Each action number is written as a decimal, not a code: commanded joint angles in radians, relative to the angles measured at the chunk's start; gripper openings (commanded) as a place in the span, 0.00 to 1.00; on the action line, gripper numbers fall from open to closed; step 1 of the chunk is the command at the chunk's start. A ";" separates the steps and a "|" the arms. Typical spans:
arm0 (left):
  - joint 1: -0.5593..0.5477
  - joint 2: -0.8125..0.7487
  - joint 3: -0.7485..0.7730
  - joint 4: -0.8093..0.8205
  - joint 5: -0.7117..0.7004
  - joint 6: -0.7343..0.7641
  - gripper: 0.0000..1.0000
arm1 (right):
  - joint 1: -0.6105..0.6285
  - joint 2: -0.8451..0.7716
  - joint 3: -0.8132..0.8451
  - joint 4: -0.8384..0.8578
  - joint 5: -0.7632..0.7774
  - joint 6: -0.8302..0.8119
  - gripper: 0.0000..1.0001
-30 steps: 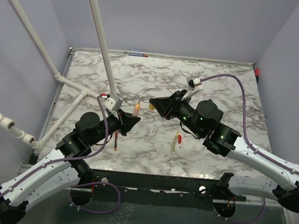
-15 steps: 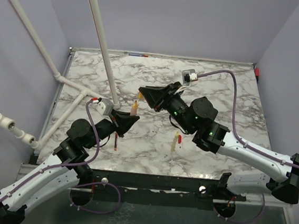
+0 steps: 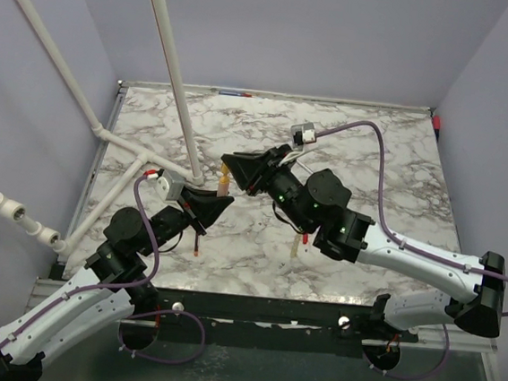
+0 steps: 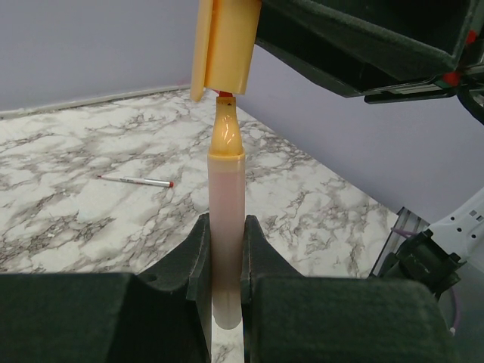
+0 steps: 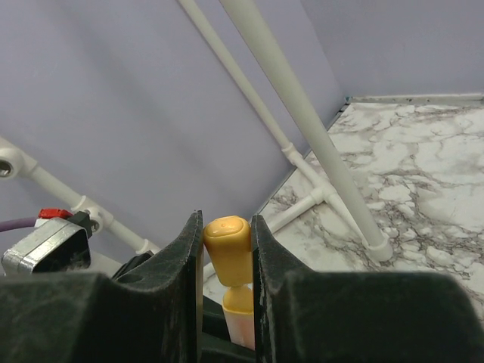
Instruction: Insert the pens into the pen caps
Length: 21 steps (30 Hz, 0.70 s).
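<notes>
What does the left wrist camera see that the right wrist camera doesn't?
Only the left wrist view shows the long pale barrel of the orange-tipped pen standing in the left gripper, plus a thin white stick with a red end lying far off on the marble table. Only the right wrist view shows the white plastic pipe frame. Both show the yellow-orange plastic cap, pinched by the right gripper, sitting right over the pen's tip.
</notes>
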 commanded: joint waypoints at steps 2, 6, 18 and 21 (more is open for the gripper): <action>-0.001 -0.001 -0.007 0.009 0.019 0.018 0.00 | 0.028 0.007 0.036 0.018 0.071 -0.031 0.01; 0.000 -0.007 -0.007 0.006 0.008 0.021 0.00 | 0.040 0.014 0.047 -0.014 0.100 -0.030 0.01; 0.000 -0.015 -0.003 -0.004 -0.007 0.034 0.00 | 0.058 0.047 0.090 -0.148 0.151 0.013 0.01; -0.001 -0.015 -0.002 -0.008 -0.013 0.036 0.00 | 0.062 0.044 0.090 -0.162 0.151 0.022 0.01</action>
